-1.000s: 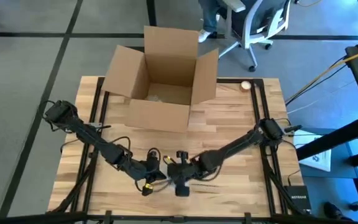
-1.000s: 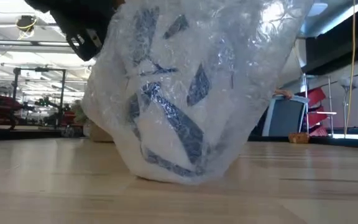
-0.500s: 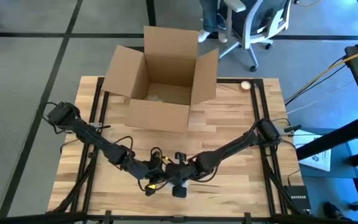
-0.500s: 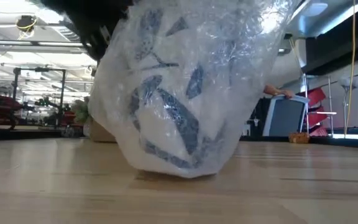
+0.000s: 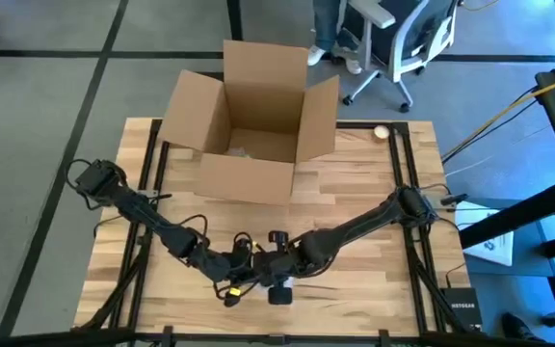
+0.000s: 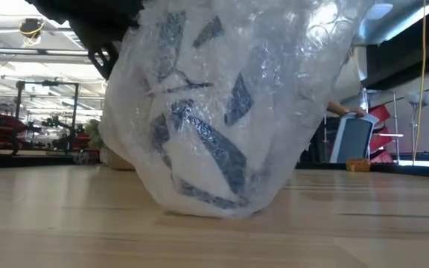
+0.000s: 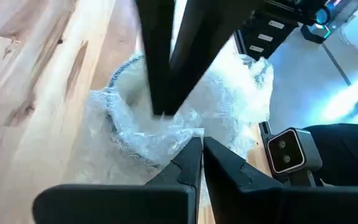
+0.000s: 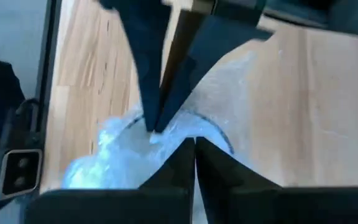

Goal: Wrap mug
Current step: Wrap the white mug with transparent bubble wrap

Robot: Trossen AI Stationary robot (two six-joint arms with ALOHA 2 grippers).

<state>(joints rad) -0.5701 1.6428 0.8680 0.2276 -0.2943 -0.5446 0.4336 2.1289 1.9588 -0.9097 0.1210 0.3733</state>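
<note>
Here both arms are meeting low over the front middle of the table (image 5: 355, 193), where the mug (image 6: 207, 141) is sitting inside a loose sleeve of bubble wrap (image 6: 274, 67), well in front of the open cardboard box (image 5: 253, 116). The left gripper (image 7: 202, 144) is showing its fingers pressed together on a fold of the wrap at the mug's rim, and the right gripper (image 8: 194, 144) is pinching the same crumpled edge from the opposite side, tips closed on plastic. The wrap is looking soft, springy and slick, so it is likely to unfold or slide once released; the mug under it is hard, fairly heavy and breakable. Gathering the film where it bunches above the rim seems the safer hold, rather than squeezing the smooth wall.
</note>
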